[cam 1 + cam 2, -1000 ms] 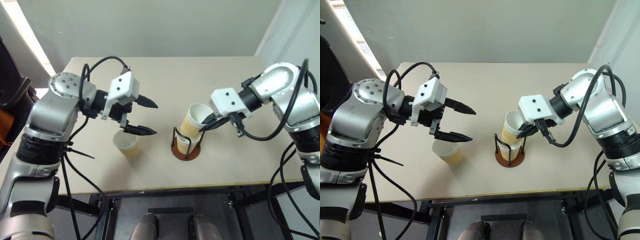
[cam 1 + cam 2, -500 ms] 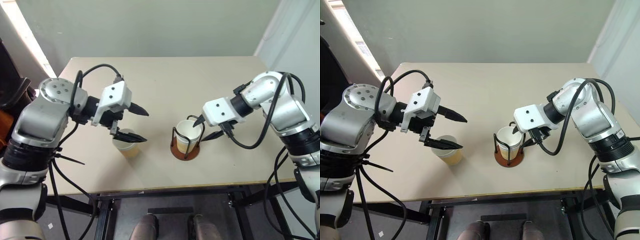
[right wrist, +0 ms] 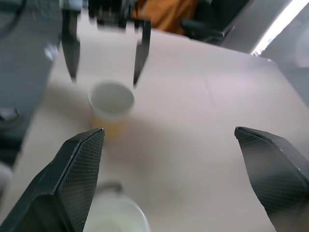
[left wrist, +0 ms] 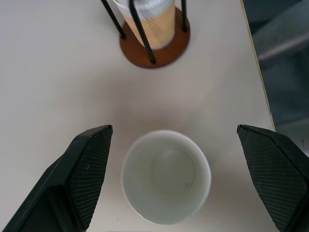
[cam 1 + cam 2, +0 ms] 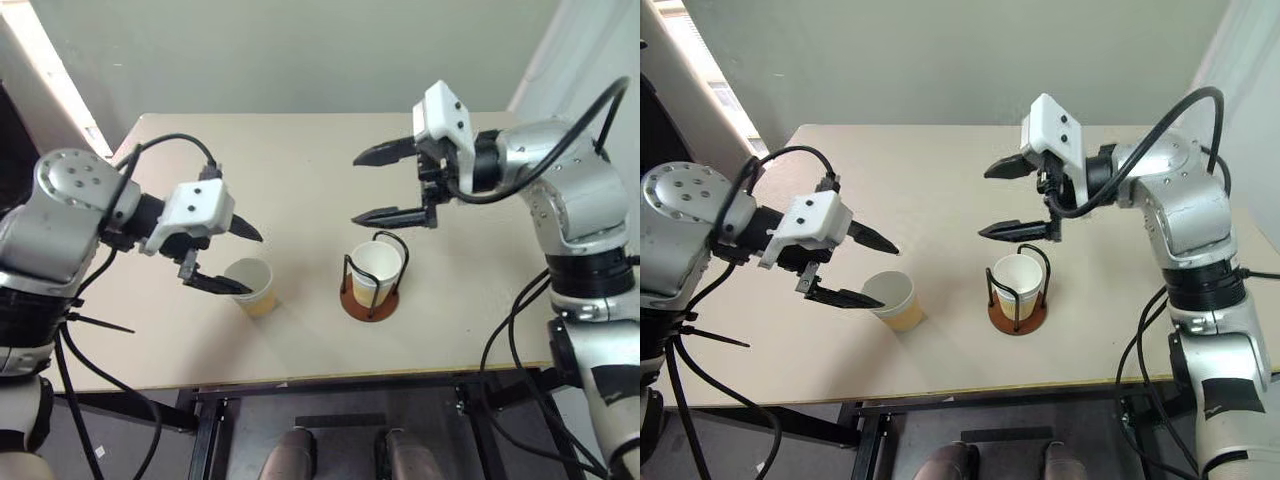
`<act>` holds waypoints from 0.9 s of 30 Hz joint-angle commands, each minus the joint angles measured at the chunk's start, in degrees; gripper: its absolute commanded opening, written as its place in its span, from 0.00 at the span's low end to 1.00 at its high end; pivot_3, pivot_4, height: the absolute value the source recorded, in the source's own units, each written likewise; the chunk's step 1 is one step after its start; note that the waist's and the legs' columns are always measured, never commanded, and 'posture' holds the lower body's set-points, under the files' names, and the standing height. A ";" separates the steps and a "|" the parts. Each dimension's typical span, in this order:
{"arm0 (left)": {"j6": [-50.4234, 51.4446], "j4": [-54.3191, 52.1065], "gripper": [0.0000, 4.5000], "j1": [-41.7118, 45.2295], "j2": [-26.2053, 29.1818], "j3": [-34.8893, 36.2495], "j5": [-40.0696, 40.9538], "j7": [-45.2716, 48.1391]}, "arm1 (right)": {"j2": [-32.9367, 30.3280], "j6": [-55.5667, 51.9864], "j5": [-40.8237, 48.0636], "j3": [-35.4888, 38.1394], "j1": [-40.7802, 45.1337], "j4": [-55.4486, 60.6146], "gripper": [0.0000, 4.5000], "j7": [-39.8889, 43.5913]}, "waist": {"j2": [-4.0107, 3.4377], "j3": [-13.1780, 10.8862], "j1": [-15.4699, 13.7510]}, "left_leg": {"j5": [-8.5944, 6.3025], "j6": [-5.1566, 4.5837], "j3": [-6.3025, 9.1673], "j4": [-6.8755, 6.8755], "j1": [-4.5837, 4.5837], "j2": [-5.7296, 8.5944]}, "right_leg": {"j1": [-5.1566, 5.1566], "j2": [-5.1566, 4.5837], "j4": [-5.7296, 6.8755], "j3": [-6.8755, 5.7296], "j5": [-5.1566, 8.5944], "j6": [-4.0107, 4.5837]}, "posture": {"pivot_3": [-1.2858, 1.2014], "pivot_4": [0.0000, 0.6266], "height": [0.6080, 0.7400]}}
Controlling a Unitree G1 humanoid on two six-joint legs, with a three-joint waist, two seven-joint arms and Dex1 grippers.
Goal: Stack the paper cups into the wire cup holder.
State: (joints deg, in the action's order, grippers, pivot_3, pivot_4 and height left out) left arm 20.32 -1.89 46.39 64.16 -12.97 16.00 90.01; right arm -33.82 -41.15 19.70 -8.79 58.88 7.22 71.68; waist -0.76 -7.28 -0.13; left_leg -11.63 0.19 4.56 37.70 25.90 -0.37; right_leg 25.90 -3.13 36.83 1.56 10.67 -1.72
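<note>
The wire cup holder (image 5: pixel 371 303), a reddish-brown disc with black hoops, stands right of the table's middle with paper cups (image 5: pixel 378 268) nested upright inside it. My right gripper (image 5: pixel 354 190) hangs open above and behind the holder, holding nothing. A loose paper cup (image 5: pixel 251 286) stands upright to the holder's left. My left gripper (image 5: pixel 257 265) is open with its fingers straddling the space just above this cup. The left wrist view looks into the loose cup (image 4: pixel 165 176), with the holder (image 4: pixel 154 48) beyond. The right wrist view shows the loose cup (image 3: pixel 112 104) under the left gripper (image 3: pixel 104 53).
The beige table (image 5: pixel 330 160) ends in a front edge (image 5: pixel 300 380) close below the cups. Its right edge (image 4: pixel 253 63) runs far from the holder. A grey wall stands behind the table. Dark and orange things (image 3: pixel 164 14) lie off the table's left side.
My right gripper let its cup drop into the holder, opened, then rose and swung back above it. My left gripper slid left and down, closer over the loose cup.
</note>
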 commanded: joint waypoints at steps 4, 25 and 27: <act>-5.85 4.12 0.99 1.56 -1.24 -5.15 -5.21 2.49 | -3.50 -3.79 3.54 0.67 -4.48 6.91 1.00 -1.14 | 0.00 0.00 0.03 | -0.05 0.03 0.00 0.13 0.10 0.05 | 0.05 -0.03 -0.02 0.03 0.00 0.00 | 0.52 0.24 1.00; -14.90 10.16 0.00 4.65 -2.65 -14.00 -10.94 2.49 | -8.80 -6.59 7.39 0.28 -6.09 11.38 1.00 -2.87 | 0.01 0.01 0.08 | -0.07 0.05 0.01 0.06 0.06 -0.01 | 0.07 0.01 0.04 0.01 0.00 -0.02 | 0.52 0.24 1.00; -15.34 10.68 0.00 5.90 -2.24 -14.16 -9.57 2.49 | -11.47 -6.76 8.42 1.34 -6.76 11.94 1.00 -0.96 | 0.01 0.00 0.06 | -0.07 0.05 0.01 0.07 0.06 -0.01 | 0.07 0.01 0.04 0.02 0.00 -0.02 | 0.52 0.24 1.00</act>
State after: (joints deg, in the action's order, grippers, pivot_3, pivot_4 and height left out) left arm 6.08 8.45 50.46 60.74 -27.81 5.06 90.14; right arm -43.36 -47.91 26.52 -9.52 52.09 16.87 69.33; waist -0.75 -7.28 -0.07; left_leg -11.69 0.24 4.57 37.76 25.98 -0.39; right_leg 25.97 -3.12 36.87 1.56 10.67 -1.74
